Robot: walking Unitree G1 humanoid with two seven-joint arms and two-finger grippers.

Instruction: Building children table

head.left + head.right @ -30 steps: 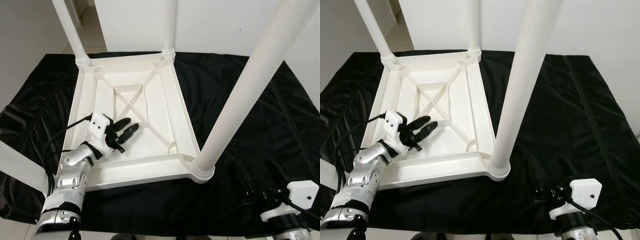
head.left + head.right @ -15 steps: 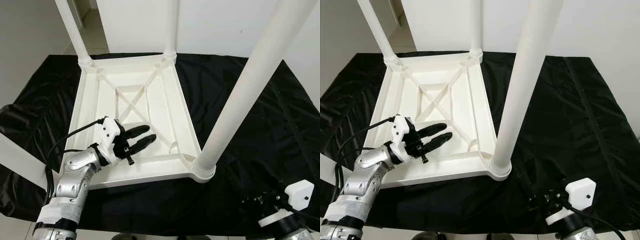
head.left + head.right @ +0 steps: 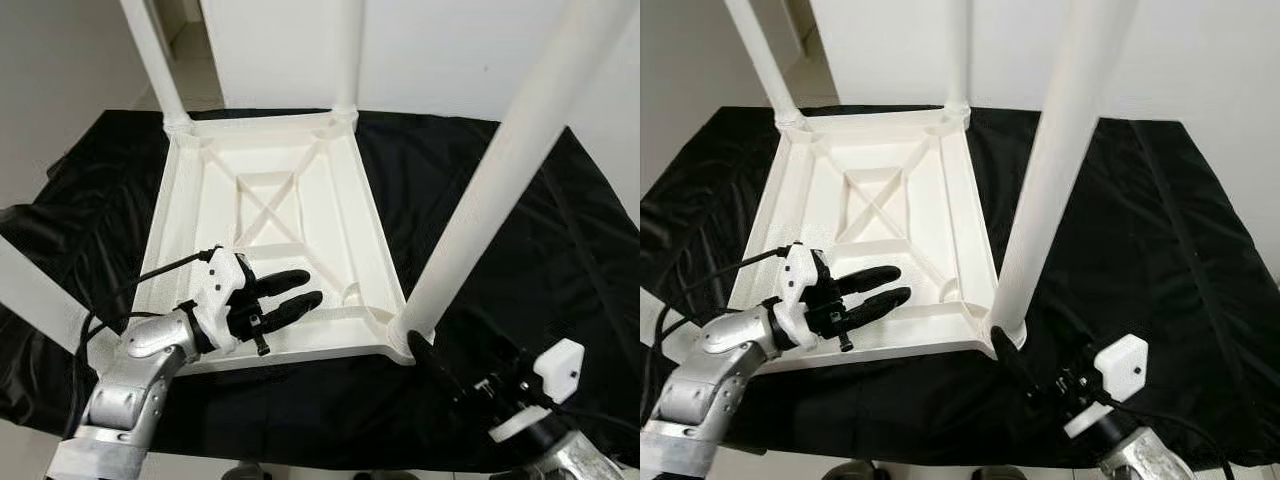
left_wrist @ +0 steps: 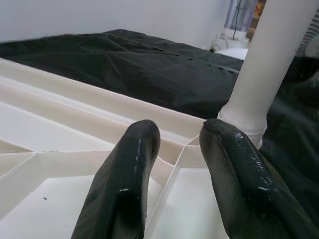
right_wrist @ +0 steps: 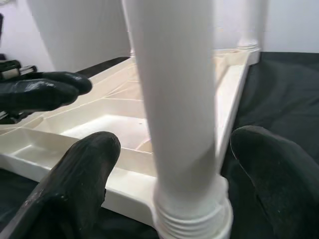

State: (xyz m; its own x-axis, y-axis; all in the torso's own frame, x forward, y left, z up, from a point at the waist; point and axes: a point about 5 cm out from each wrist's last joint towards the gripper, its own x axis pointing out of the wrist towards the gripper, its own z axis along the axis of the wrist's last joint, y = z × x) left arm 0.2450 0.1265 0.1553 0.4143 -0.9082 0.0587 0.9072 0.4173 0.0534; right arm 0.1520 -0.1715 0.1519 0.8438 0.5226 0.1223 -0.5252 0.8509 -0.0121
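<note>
- Black cloth covers the work surface; the upturned white plastic children's table lies top-down on it, legs pointing up.
- Far left: a loose-looking white leg pokes out at the near-left corner; can't tell if it is seated.
- Left gripper hovers over the near end of the ribbed underside, fingers a narrow gap apart, holding nothing. In the left wrist view, its fingertips point at a rib junction, with the near-right leg socket beyond.
- Two far white legs stand in the back corners.
- Near-right white tubular leg stands in its threaded corner socket at the table's near-right corner.
- Right gripper sits low at that socket, fingers spread wide on either side of the leg base, not yet closed on it.
- Step in hand, judging by pose: grip the near-right leg and seat it.
- To do it well: close squarely just above the collar, keep the leg upright while pressing or turning, and let the left gripper press the frame down so the table doesn't slide on the cloth.
</note>
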